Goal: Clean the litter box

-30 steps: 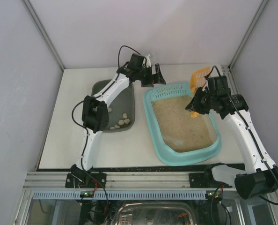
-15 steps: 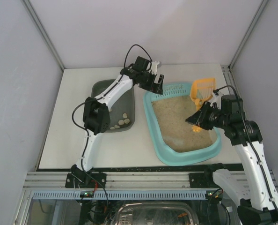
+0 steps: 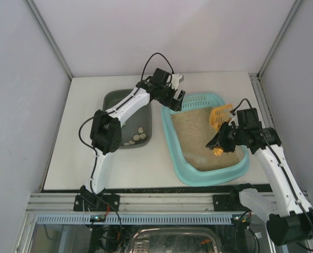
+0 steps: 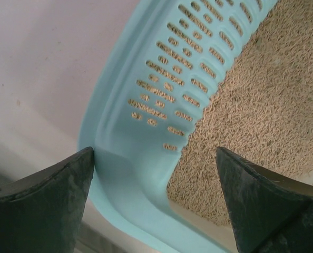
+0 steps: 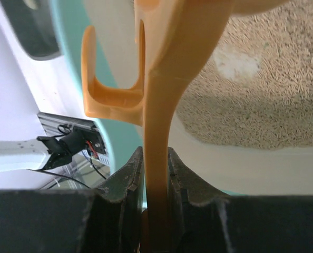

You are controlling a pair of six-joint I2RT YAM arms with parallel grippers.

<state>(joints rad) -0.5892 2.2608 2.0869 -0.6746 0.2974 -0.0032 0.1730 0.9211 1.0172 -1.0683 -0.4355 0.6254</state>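
Note:
The light-teal litter box [image 3: 170,138] lies right of centre, filled with beige litter [image 3: 198,137]. My left gripper [image 3: 176,100] hangs open over its far-left corner. In the left wrist view the rim [image 4: 119,174] and the perforated strip [image 4: 188,79] lie between the spread fingers [image 4: 46,205], with nothing held. My right gripper [image 3: 225,139] is over the right side of the box, shut on the handle of an orange scoop [image 3: 220,116]. The handle [image 5: 167,105] runs up from the closed jaws above the litter [image 5: 267,95].
A dark grey-green tub [image 3: 114,100] stands left of the litter box, with several pale lumps [image 3: 138,137] at its near end. The left arm reaches across above it. Enclosure walls close in the table on the left, back and right.
The right arm has carried the scoop from above the far-right rim down and nearer, over the litter. The left gripper has shifted nearer, onto the box's far-left corner, still open.

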